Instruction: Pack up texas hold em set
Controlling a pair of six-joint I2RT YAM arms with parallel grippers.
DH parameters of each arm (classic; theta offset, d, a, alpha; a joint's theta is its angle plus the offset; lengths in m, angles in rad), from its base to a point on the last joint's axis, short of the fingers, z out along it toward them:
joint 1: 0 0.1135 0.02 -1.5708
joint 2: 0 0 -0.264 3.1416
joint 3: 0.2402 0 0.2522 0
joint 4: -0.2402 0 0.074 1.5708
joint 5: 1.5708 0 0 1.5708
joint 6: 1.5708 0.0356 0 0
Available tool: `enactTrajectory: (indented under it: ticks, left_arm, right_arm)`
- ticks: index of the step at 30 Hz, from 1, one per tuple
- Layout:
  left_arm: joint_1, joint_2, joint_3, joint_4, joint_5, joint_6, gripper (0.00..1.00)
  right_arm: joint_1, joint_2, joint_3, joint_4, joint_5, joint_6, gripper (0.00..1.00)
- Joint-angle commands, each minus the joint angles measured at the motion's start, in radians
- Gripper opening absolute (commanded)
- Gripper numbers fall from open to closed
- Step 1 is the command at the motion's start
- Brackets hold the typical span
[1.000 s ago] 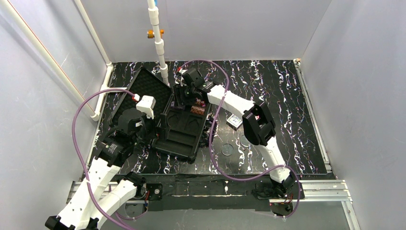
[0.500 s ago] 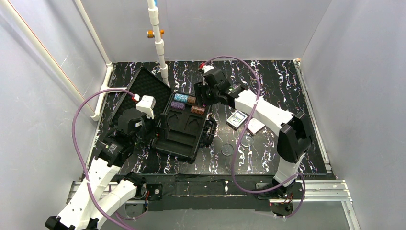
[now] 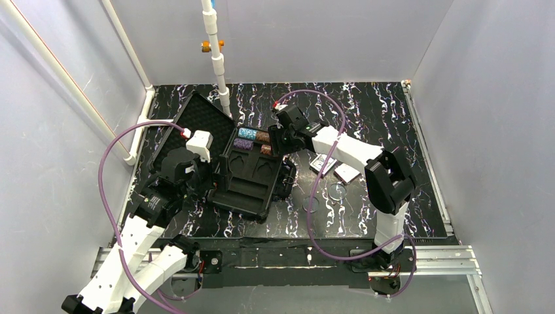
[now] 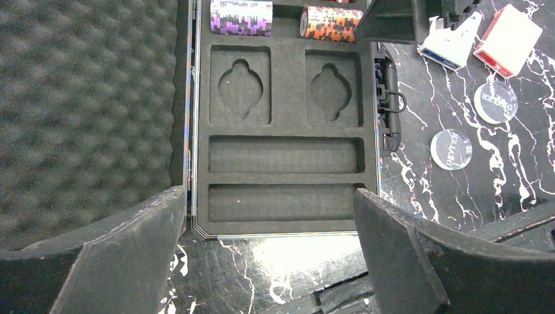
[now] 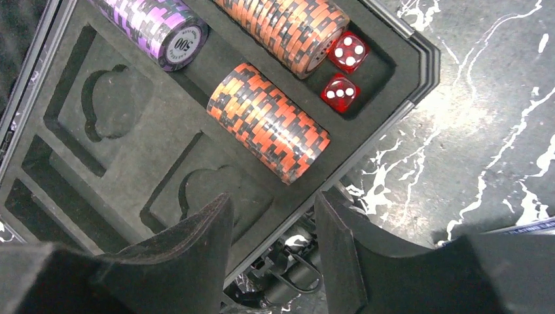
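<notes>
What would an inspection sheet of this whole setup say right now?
Surface: black mat with white veins.
Job's things: case open, foam lid laid back; chip stacks and two red dice at the tray's far end, other slots unfilled; two decks and two discs on the mat beside the case.
Clutter: nothing seen.
Grippers: left gripper over the case's near end, jaws wide, holding nothing; right gripper over the chips, jaws apart, holding nothing.
Cables: purple cables loop off both arms.
Surroundings: pale walls; white pipe at the back.
</notes>
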Motion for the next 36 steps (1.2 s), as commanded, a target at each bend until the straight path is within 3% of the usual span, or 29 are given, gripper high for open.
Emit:
enactTrajectory:
  ticks: [1,14,36]
  left_arm:
    - [-0.003,-0.004,0.009,-0.010,0.001,0.006,0.99]
    - [-0.001,0.001,0.008,-0.010,0.000,0.009,0.99]
    - [-0.001,0.007,0.011,-0.012,-0.001,0.011,0.99]
  right_arm:
    - [-0.008,0.022,0.005,0.064,-0.034,0.015,0.56]
    - [-0.012,0.093,0.040,0.123,-0.120,0.039,0.48]
    - [-0.011,0.234,0.179,0.199,-0.219,0.081,0.45]
